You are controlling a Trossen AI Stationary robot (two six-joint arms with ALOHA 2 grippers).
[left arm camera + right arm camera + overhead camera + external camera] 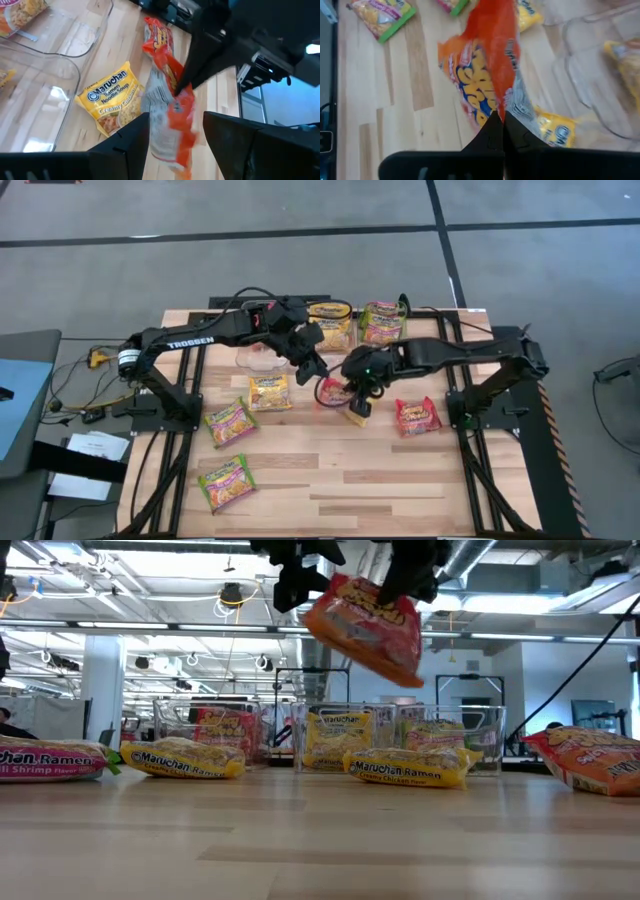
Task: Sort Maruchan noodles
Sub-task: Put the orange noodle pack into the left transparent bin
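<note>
Step in hand: a hand-over in mid-air — the red packet [365,628] hung above the middle of the tabletop [400,480], well clear of it, between the two arms.
Right tool: the right tool [501,131] was pressed together on one edge of the red packet, which dangled from that pinch.
Left tool: the left tool [175,131] stood spread, one finger on each side of the hanging packet; I could not tell whether either finger touched the wrapper.
Where the rest lay: two clear bins [345,325] at the far edge held yellow and green-and-pink packets; a third clear bin [258,358] sat under the left arm. A yellow packet [269,392] lay near the middle, a second red packet [417,416] toward the right, and two green-and-pink packets [229,421] nearer the left front.
Doing it well: in my judgement the left tool should close on the flat body of the wrapper, not on its loose corner, and the right tool should let go only once that grip is firm.
Risk: the glossy film looked slippery — an early release would likely drop it onto the packets below.
Next need: probably a carry to the bin that matches the red kind.
</note>
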